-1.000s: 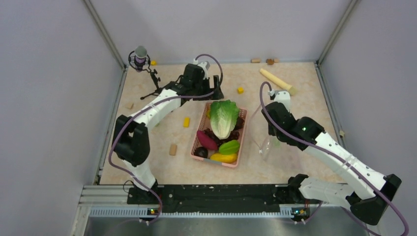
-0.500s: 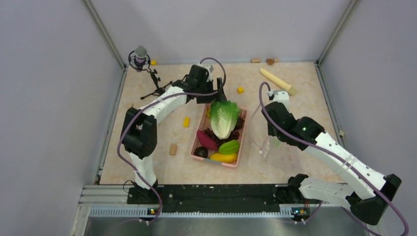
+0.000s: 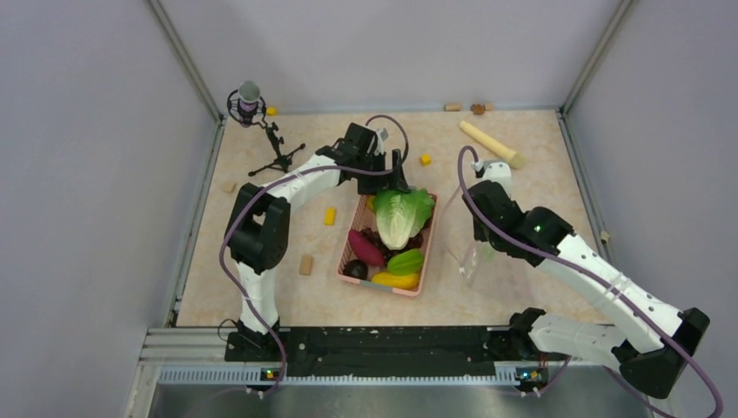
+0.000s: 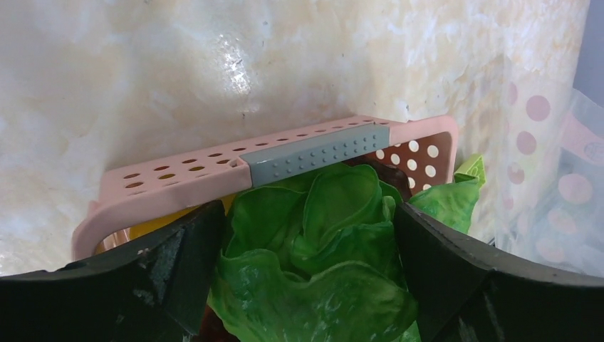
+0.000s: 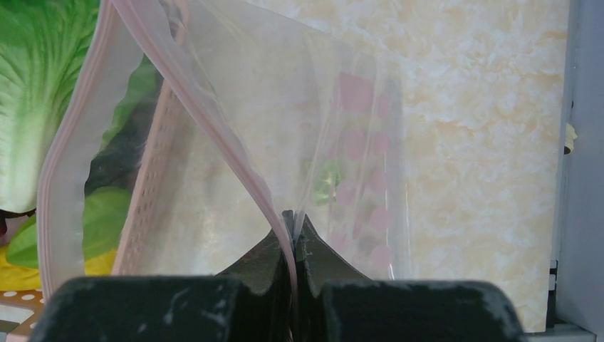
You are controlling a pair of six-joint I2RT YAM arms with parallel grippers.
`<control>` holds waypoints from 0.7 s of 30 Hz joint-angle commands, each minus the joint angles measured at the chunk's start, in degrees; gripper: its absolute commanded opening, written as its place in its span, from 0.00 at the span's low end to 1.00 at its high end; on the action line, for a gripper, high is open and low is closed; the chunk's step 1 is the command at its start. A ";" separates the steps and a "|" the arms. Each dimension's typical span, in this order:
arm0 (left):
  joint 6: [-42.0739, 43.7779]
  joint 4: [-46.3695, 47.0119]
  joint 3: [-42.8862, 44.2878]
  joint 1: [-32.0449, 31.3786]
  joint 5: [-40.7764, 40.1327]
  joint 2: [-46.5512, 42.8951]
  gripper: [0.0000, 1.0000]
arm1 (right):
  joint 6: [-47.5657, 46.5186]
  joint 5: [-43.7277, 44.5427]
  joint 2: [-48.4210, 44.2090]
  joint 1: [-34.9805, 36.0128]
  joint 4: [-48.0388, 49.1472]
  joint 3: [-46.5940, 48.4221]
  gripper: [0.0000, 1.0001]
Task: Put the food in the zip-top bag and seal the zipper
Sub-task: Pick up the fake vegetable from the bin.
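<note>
The lettuce head [image 3: 400,216] lies on the other food in the pink basket [image 3: 349,239]. My left gripper [image 3: 402,183] is open at the basket's far end, its jaws on either side of the lettuce's leafy top [image 4: 320,249]. A magenta sweet potato [image 3: 365,248], green pod [image 3: 405,259] and yellow fruit [image 3: 396,279] fill the near end. Right of the basket, my right gripper [image 3: 474,246] is shut on the zip-top bag [image 5: 342,107], pinching its pinkish zipper [image 5: 265,194] and holding the mouth up and open.
A microphone on a tripod [image 3: 250,100] stands at the back left. A beige rolling pin [image 3: 492,144] lies at the back right. Small yellow blocks [image 3: 425,159] [image 3: 330,216] and a wooden block [image 3: 305,265] are scattered around the basket.
My left gripper has swung right and nearer, from behind the basket onto the lettuce's top, whose leaves now look ruffled. The right arm and bag have not moved.
</note>
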 commanded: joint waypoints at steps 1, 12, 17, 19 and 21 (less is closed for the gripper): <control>0.29 0.67 1.56 -0.35 3.24 -0.07 0.84 | -0.61 0.77 -1.06 -0.42 1.70 -0.24 0.00; -0.10 1.42 -0.39 -0.48 3.30 -7.10 0.03 | -0.27 0.88 -1.11 -0.41 1.67 -0.40 0.00; 0.88 7.72 -4.35 -0.43 5.12 -13.02 0.00 | 0.47 0.97 -1.31 -0.44 1.71 -0.35 0.00; 1.37 11.81 -7.11 -0.45 6.07 -15.78 0.00 | 0.97 0.56 -1.42 -0.47 1.73 -0.41 0.00; 1.78 15.76 -9.69 -0.58 7.38 -18.79 0.00 | 1.40 0.37 -1.54 -0.42 1.74 -0.36 0.00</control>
